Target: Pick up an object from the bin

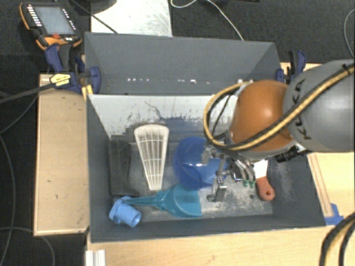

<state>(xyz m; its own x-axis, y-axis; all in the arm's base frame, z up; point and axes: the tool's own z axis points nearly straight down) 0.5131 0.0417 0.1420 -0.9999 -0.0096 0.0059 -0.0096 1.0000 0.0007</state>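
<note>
Nearest the camera: blue funnel (166, 202), lying on its side along the front wall of the bin (183, 65), spout to the left, wide mouth to the right. Behind it, toward the left, a white ribbed cone (152, 154) lies flat with its narrow end toward the front. A dark pad (119, 168) lies just beside the cone, against the left wall. To the right of the cone sits a blue cup (191, 162), touching or nearly touching the funnel's mouth; I cannot tell which.

My gripper (217, 192) reaches in from the right and points down at the bin floor. My orange wrist cover (260, 118) and its looped cables (213, 115) hide the back right part of the floor. The blue cup lies just beside the gripper on its left, with its right side partly behind my wrist hardware. The funnel's mouth is near the tip, to the lower left. An orange-red piece (265, 188) lies on the floor to the gripper's right, apart from it. Whether the gripper is spread or closed I cannot tell.
</note>
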